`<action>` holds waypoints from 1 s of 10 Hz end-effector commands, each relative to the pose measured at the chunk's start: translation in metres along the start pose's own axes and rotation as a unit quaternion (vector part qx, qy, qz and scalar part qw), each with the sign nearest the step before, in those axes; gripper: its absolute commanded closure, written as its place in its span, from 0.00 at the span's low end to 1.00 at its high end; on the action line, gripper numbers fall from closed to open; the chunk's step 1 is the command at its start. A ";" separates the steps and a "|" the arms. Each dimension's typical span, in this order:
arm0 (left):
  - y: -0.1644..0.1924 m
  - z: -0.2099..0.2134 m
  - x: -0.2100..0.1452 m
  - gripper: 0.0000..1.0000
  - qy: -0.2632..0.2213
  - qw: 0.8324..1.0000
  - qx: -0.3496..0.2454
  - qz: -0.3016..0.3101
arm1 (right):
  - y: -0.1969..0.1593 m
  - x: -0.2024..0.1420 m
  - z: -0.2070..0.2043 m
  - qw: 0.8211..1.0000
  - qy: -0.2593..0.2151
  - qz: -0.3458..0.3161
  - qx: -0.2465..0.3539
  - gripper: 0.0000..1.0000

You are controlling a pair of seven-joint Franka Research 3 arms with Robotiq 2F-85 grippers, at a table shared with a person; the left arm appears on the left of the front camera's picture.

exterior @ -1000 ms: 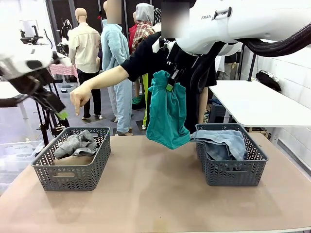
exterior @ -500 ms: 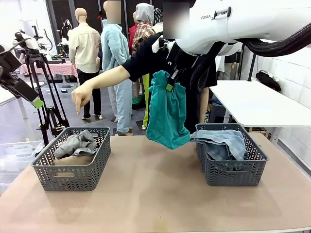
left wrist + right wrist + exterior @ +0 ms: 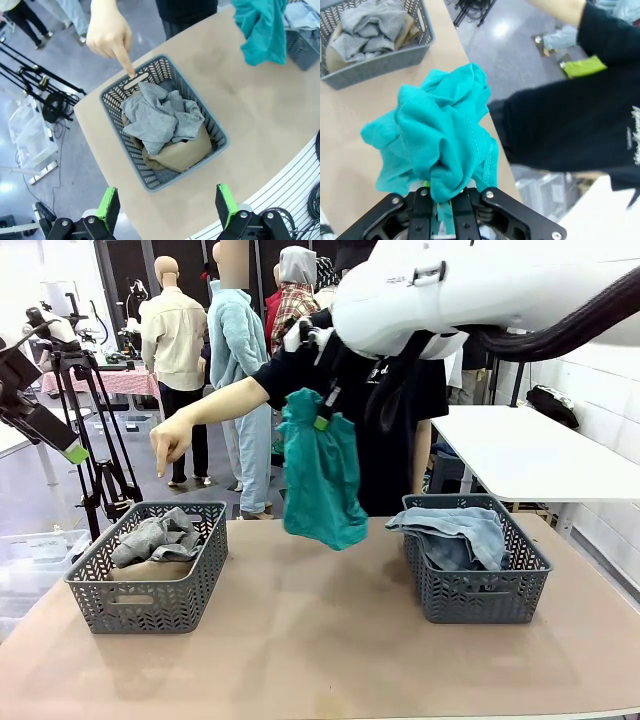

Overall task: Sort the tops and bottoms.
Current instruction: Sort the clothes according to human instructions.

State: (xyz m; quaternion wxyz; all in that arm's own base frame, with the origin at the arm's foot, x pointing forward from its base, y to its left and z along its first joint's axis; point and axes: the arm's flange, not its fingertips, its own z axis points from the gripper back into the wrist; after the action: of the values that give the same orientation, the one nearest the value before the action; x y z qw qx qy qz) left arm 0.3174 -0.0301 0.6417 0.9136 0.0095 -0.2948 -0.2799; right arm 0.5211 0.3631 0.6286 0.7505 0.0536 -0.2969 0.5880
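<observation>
My right gripper (image 3: pixel 322 418) is shut on the bunched top of the teal-green tee (image 3: pixel 320 480), which hangs above the table between the two baskets. In the right wrist view the tee (image 3: pixel 440 145) billows out from the closed fingers (image 3: pixel 447 200). The left basket (image 3: pixel 150 615) holds the heather-grey tee (image 3: pixel 160 535) on top of the tan garment (image 3: pixel 150 568). The denim bottoms (image 3: pixel 455 530) lie in the right basket (image 3: pixel 475 595). My left gripper (image 3: pixel 167 205) is open and empty, high over the left basket (image 3: pixel 220 142); it sits at the far left (image 3: pixel 72 450) in the front view.
The person stands at the far side, one hand (image 3: pixel 170 445) pointing down over the left basket, fingertip (image 3: pixel 127 67) near its handle. A tripod (image 3: pixel 100 440) stands behind the table's left end. A white table (image 3: pixel 530 450) is at the back right.
My right arm has carried the teal-green tee leftward. My left arm swung up and out to the far left, then held still. The person's hand keeps pointing.
</observation>
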 end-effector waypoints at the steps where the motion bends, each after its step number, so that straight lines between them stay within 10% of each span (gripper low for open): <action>1: 0.001 0.001 0.002 0.00 0.003 1.000 0.000 -0.001 | -0.006 0.040 -0.009 0.996 -0.065 0.055 0.002 1.00; 5: 0.001 0.001 0.002 0.00 0.003 1.000 0.000 -0.001 | -0.002 0.099 -0.047 0.986 -0.137 0.097 0.005 1.00; 10: 0.001 0.001 0.002 0.00 0.003 1.000 0.000 -0.001 | 0.005 0.081 -0.035 0.991 -0.111 0.081 0.002 1.00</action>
State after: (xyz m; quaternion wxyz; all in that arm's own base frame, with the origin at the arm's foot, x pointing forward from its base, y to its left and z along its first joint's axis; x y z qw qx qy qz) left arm 0.3177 -0.0306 0.6422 0.9135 0.0099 -0.2948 -0.2803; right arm 0.5398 0.4455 0.6428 0.6636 0.0933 -0.3804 0.6374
